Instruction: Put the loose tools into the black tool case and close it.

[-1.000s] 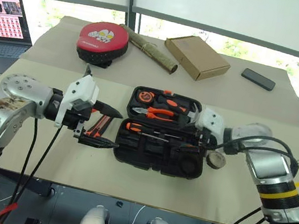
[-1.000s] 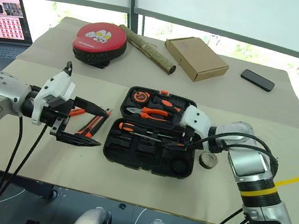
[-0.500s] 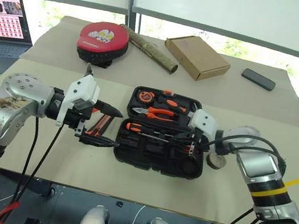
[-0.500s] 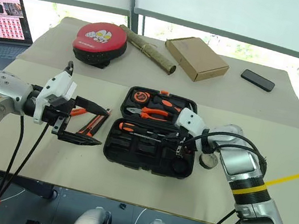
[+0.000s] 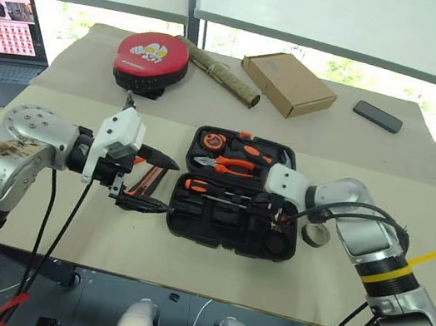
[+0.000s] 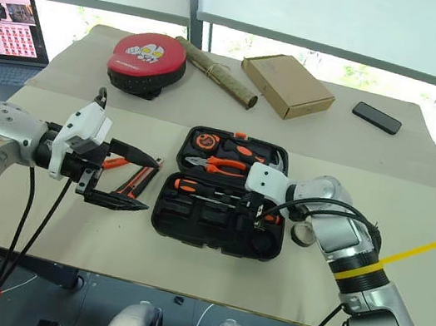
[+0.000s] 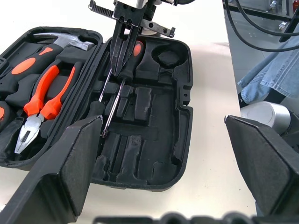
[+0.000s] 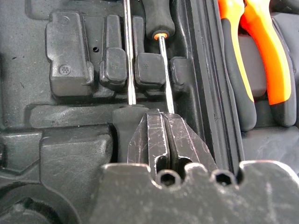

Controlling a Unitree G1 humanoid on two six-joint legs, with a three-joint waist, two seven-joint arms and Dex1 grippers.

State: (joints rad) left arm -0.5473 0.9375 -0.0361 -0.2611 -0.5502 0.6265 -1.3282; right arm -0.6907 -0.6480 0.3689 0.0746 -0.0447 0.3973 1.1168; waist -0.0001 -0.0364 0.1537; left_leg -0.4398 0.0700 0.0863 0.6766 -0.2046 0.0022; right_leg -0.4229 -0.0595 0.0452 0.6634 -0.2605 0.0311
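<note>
While the black tool case [image 5: 236,204] lies open on the table, the right gripper [image 7: 122,44] presses down among 2 screwdrivers [image 8: 159,56] in its tray, fingers pinched together, gripping nothing. Beside the case, the left gripper [image 5: 155,182] hovers wide apart and empty above the utility knife [image 6: 137,182].

Open tool case [image 5: 231,233] at tabletop [image 5: 349,279] centre; pliers [image 5: 230,164] in its far half, screwdrivers [image 5: 213,189] in its near half; utility knife [image 5: 144,181] left, tape roll [image 5: 317,235] right.
</note>
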